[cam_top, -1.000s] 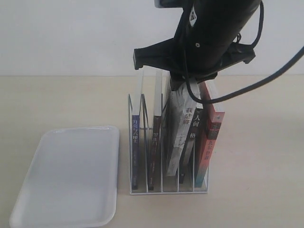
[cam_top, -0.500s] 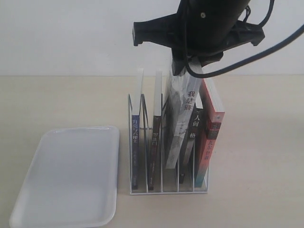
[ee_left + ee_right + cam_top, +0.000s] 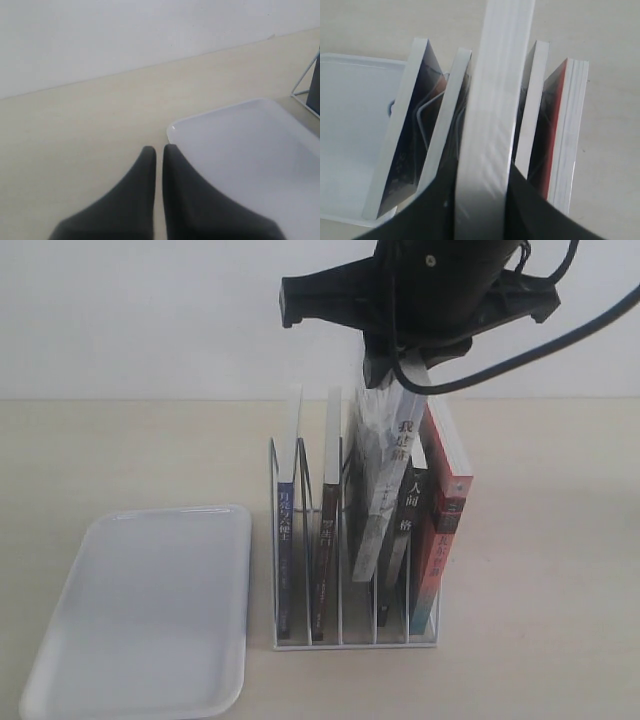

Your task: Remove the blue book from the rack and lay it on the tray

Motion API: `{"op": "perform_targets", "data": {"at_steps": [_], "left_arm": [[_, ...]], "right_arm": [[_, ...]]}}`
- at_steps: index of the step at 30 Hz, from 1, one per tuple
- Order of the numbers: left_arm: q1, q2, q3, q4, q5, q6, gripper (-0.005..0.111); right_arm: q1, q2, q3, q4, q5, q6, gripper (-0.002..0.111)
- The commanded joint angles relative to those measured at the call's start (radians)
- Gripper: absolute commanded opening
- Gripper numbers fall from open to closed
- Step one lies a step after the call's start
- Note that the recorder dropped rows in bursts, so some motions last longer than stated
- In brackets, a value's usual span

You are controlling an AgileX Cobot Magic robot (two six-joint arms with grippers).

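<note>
White wire rack (image 3: 345, 644) holds the blue book (image 3: 287, 540) in its left end slot, beside the tray (image 3: 150, 610). The right gripper (image 3: 385, 378) pinches a white book (image 3: 385, 480) that sticks up higher.

Left wrist view: the left gripper (image 3: 159, 152) is closed and empty, at the tray's corner.

Right wrist view: both fingers squeeze the white book.

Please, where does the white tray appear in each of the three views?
Exterior view: the tray lies left of the rack.
Left wrist view: the tray lies just past the left tool, beside the rack's corner.
Right wrist view: the tray shows beyond the blue book.
Shared landmark: the rack, seen in all three.
</note>
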Motion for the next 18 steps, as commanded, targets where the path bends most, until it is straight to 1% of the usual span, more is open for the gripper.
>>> {"op": "perform_targets", "data": {"at_steps": [1,5,12,18], "left_arm": [[-0.009,-0.002,0.003,-0.008,-0.014,-0.010,0.005],[-0.009,-0.002,0.003,-0.008,-0.014,-0.010,0.005],[-0.009,-0.002,0.003,-0.008,-0.014,-0.010,0.005],[-0.009,-0.002,0.003,-0.008,-0.014,-0.010,0.005]], "right_arm": [[0.001,-0.024,-0.030,-0.033,-0.038,-0.016,0.000],[0.001,-0.012,-0.030,-0.051,-0.055,-0.038,0.000],[0.001,0.085,-0.030,-0.097,-0.074,-0.012,0.000],[0.001,0.098,-0.026,-0.109,-0.104,0.032,0.000]]}}
